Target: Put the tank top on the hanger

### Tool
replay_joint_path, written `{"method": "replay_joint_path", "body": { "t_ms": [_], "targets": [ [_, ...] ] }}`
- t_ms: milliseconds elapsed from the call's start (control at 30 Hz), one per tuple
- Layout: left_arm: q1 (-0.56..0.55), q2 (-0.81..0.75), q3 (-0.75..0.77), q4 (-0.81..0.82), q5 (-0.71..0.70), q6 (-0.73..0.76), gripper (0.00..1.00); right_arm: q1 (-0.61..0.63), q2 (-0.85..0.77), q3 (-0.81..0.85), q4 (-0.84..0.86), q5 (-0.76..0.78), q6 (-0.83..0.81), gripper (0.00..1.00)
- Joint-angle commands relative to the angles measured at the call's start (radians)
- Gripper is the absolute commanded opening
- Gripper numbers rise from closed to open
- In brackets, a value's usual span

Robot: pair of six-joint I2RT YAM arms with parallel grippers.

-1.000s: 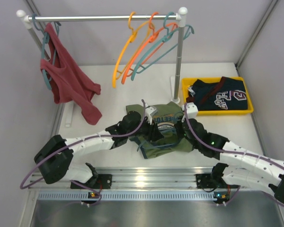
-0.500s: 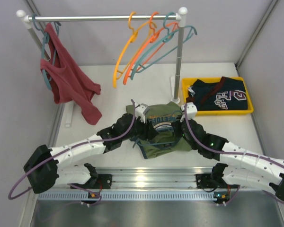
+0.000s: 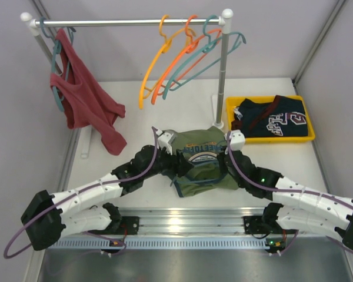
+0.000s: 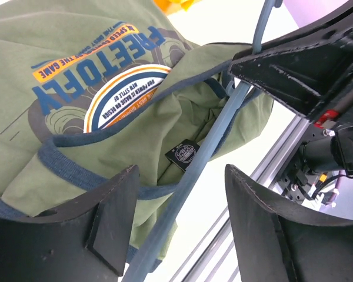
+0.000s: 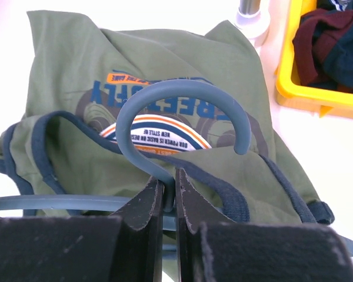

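Observation:
The olive-green tank top (image 3: 205,176) lies crumpled on the table between my two grippers, print up. It shows in the left wrist view (image 4: 88,41) and the right wrist view (image 5: 70,53). My right gripper (image 3: 222,163) (image 5: 169,185) is shut on the neck of the slate blue-grey hanger (image 5: 182,94), just below its hook, over the top's neckline. One hanger arm (image 4: 207,150) runs out of the neck opening and passes between the open jaws of my left gripper (image 3: 179,163) (image 4: 182,202), touching neither finger.
A rail (image 3: 129,22) at the back holds a red tank top (image 3: 85,97) at the left and yellow, orange and teal hangers (image 3: 165,64) at the right. Its post (image 3: 222,76) stands behind the top. A yellow bin (image 3: 269,138) holds a navy garment (image 3: 276,122).
My left arm has drawn back to the left and its gripper has shifted to the top's left edge. The top lies about as it did. The right gripper has kept its hold in place.

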Motion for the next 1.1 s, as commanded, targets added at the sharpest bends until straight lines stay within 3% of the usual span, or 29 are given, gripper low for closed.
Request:
{"method": "replay_joint_path", "body": {
  "t_ms": [0, 200, 333, 800, 1067],
  "targets": [
    [0.002, -0.041, -0.020, 0.083, -0.028, -0.012, 0.65, 0.010, -0.015, 0.001, 0.003, 0.041, 0.006, 0.00],
    [0.002, -0.041, -0.016, 0.011, -0.261, -0.070, 0.64, 0.010, -0.035, -0.011, -0.009, 0.049, 0.012, 0.00],
    [0.004, 0.022, 0.048, -0.133, -0.330, -0.084, 0.64, 0.010, -0.047, -0.020, -0.013, 0.049, 0.018, 0.00],
    [-0.007, 0.270, 0.248, -0.371, -0.325, -0.153, 0.60, 0.010, -0.069, -0.016, -0.033, 0.060, 0.023, 0.00],
    [-0.008, 0.339, 0.289, -0.436, -0.324, -0.161, 0.41, 0.010, -0.070, -0.002, -0.049, 0.073, 0.029, 0.00]
  ]
}}
